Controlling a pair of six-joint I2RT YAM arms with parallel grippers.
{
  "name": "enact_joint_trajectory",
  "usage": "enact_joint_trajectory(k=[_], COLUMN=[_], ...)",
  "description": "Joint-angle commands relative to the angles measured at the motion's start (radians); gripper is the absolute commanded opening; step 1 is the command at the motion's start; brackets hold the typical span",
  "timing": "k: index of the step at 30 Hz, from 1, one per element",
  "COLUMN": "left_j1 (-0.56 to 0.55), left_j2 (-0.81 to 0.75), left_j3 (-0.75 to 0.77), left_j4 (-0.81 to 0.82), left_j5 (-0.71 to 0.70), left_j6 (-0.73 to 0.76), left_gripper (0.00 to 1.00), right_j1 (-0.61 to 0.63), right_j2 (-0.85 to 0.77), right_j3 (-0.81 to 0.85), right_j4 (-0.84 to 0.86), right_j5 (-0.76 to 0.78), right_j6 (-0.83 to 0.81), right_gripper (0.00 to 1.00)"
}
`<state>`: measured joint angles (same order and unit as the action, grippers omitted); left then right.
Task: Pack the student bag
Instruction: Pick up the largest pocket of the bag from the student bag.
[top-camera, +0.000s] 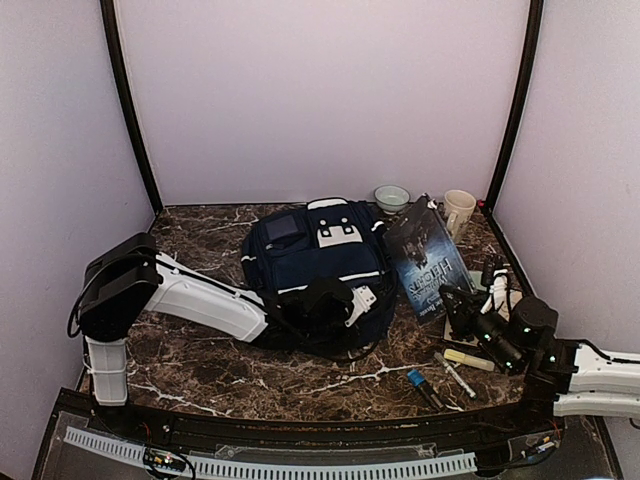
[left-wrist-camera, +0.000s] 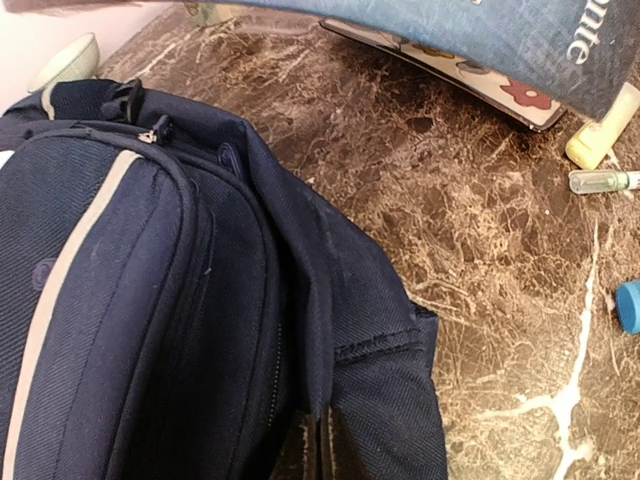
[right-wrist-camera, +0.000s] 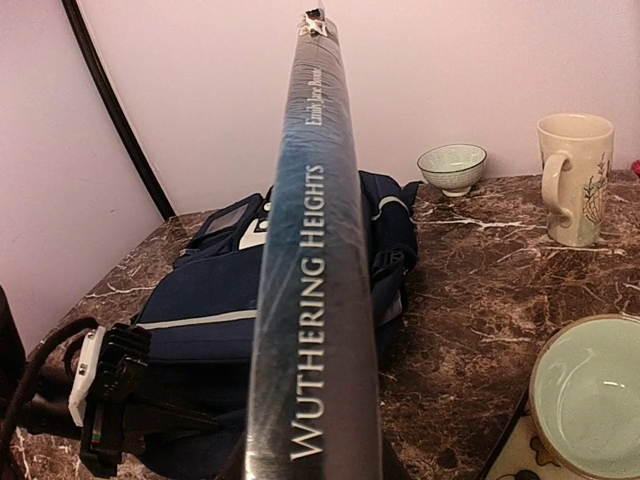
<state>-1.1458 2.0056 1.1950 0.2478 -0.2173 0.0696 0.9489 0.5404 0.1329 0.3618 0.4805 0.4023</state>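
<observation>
The navy student bag (top-camera: 315, 262) lies flat mid-table, with its white stripe and grey-white patch showing. My left gripper (top-camera: 338, 300) is at the bag's near right edge. In the left wrist view its fingers (left-wrist-camera: 322, 447) stand nearly together, pinching a fold of the bag's fabric (left-wrist-camera: 380, 380). My right gripper (top-camera: 457, 305) is shut on a dark blue book (top-camera: 428, 258), "Wuthering Heights", held tilted up just right of the bag. The book's spine (right-wrist-camera: 318, 300) fills the right wrist view and hides the fingers; the bag (right-wrist-camera: 215, 300) lies behind it.
A cream mug (top-camera: 458, 209) and a small bowl (top-camera: 391, 197) stand at the back right. A yellow highlighter (top-camera: 468, 359), a pen (top-camera: 455, 376) and a blue-capped marker (top-camera: 420, 384) lie front right. A pale green bowl (right-wrist-camera: 590, 400) sits close to the right wrist.
</observation>
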Motion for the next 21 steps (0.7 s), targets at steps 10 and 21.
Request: enact_joint_trajectory(k=[10, 21], left_j1=[-0.02, 0.077], left_j2=[-0.105, -0.169], left_j3=[-0.077, 0.081], left_j4=[0.109, -0.041], left_j5=[-0.122, -0.061], left_j6=[-0.051, -0.024], left_gripper=[0.0, 0.0], right_j1=[0.004, 0.004], right_j2=[-0.019, -0.076], right_j3=[-0.001, 0.021], right_j4=[0.26, 0.166], right_j5=[0.036, 0.064], right_j6=[-0.031, 0.016], right_gripper=[0.0, 0.0])
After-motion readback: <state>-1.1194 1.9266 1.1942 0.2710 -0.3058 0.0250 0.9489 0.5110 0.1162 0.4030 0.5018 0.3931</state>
